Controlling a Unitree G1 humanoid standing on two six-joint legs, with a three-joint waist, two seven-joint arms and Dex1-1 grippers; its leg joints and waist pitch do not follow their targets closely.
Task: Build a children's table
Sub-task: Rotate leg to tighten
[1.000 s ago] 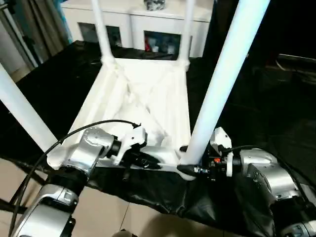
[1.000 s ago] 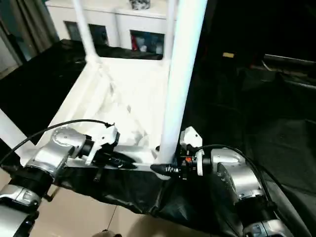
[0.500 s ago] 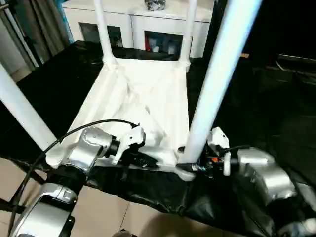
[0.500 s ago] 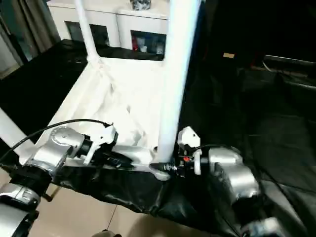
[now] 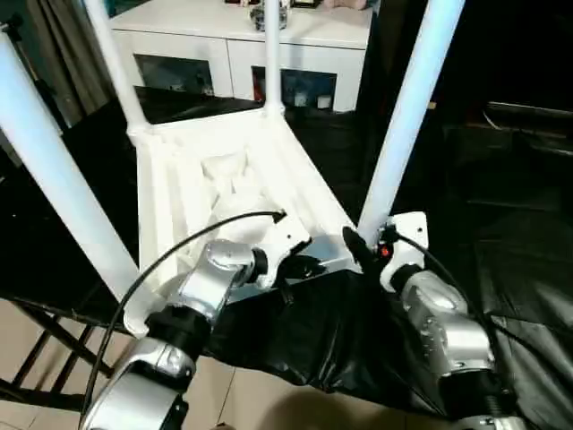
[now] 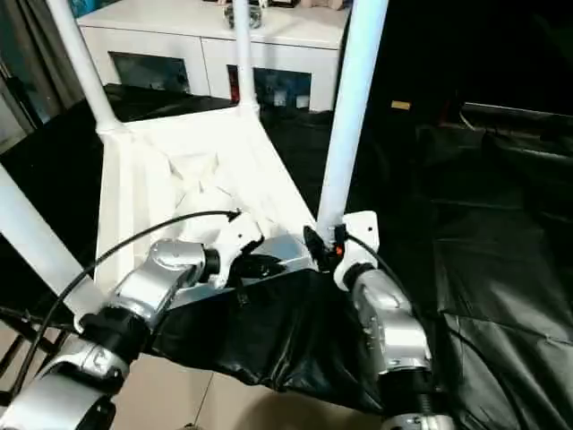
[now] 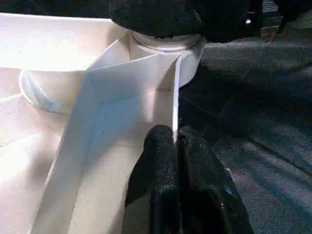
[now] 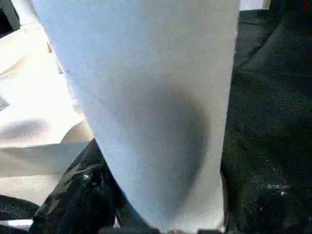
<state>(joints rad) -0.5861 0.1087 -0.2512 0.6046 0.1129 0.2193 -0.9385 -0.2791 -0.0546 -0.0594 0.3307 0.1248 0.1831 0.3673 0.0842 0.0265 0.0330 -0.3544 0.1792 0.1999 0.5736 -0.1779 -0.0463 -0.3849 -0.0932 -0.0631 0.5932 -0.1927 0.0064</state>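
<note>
Lying upside down on black sheeting [image 5: 501,269], the tabletop [image 5: 179,193] has four legs [image 5: 407,112] standing up from its corner sockets, one tabletop in all. Left gripper [image 7: 174,144] is pinched together on the thin rim of the tabletop, just beside the near socket. Right gripper [image 5: 358,249] sits at the base of that near leg, its black fingers [image 8: 80,190] apart around the tube. One white cabinet [image 5: 242,54] stands beyond the tabletop's far edge.

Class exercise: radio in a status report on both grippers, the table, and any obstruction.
Left gripper shut on tabletop rim. Right gripper around near-right leg at its base. Four legs seated, upside down. No obstruction seen.
</note>
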